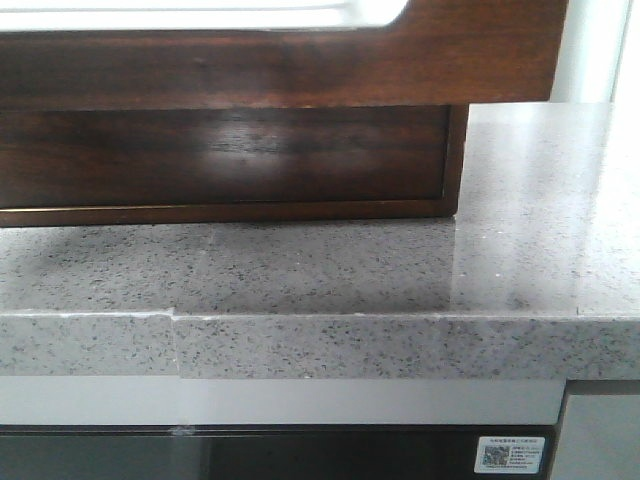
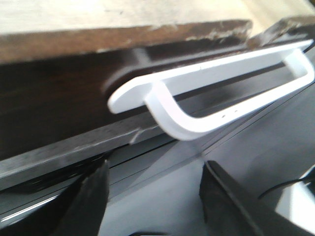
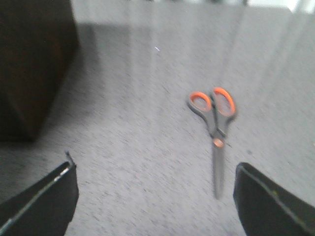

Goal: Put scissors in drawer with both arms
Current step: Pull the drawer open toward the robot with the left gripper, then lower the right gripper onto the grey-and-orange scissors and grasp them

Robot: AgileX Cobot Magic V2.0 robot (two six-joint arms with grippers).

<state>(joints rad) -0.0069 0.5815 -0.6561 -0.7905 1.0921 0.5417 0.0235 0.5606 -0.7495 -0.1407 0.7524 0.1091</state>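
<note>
Orange-handled grey scissors (image 3: 215, 136), blades closed

Soft daylight from behind, sheen on the drawer (image 1: 300, 60) front, shadow beneath on the desk (image 1: 400, 270), both wrist views blurred, scissors (image 3: 215, 132) soft

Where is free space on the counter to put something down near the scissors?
The speckled grey stone counter lies bare between the dark brown wooden cabinet and the grey scissors with orange handle rings. More bare stone shows beyond the scissors. In the front view, the counter's front strip is also bare.
</note>
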